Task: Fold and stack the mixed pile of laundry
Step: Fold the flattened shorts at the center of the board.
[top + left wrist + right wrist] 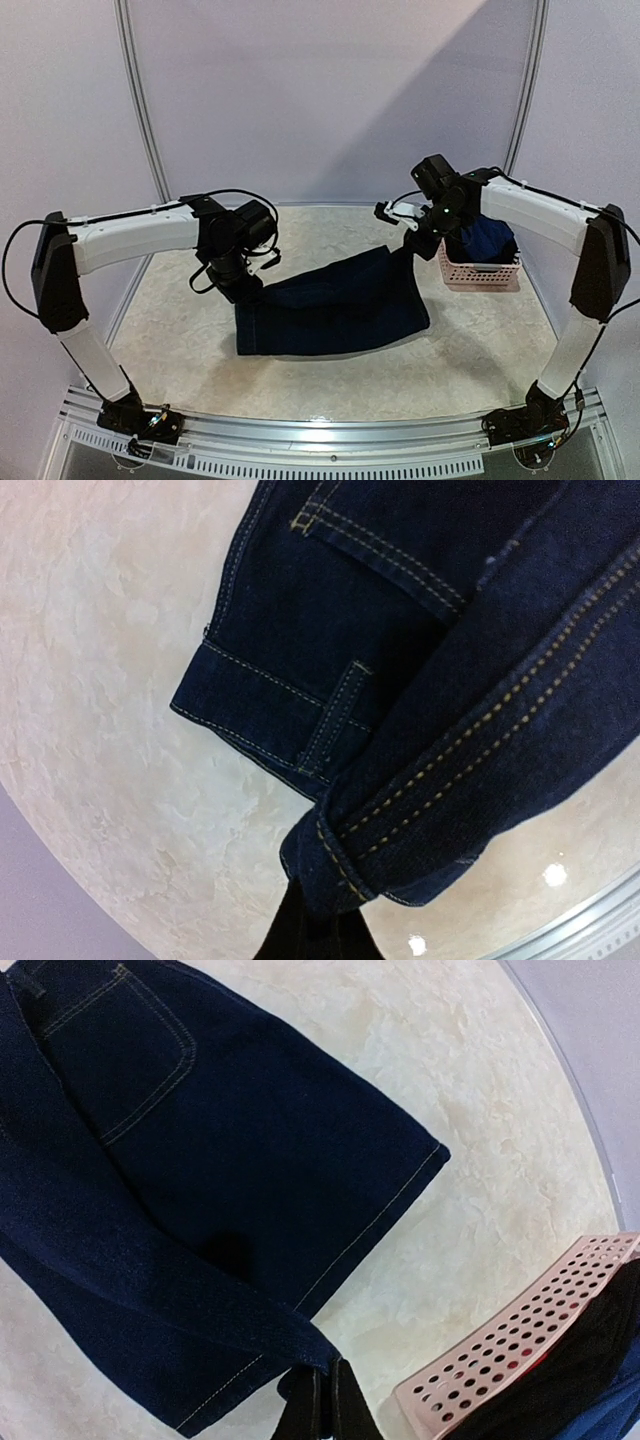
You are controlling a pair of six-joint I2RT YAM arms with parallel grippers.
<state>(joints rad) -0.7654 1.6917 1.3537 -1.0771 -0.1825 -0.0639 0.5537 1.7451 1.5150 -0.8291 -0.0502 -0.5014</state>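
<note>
- One denim piece [335, 305].
- One pink basket [480, 277].
- In it, one black garment [560, 1380] and one blue garment [490, 240]; more I cannot tell.
- Two arms: left arm [135, 235], right arm [540, 215].
- Two end effectors: left end effector [245, 292], right end effector [403, 250].

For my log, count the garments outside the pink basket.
1: the dark navy denim garment, mid-table, held by left gripper and right gripper. More clothes fill the pink perforated plastic basket; some may be hidden.
</note>
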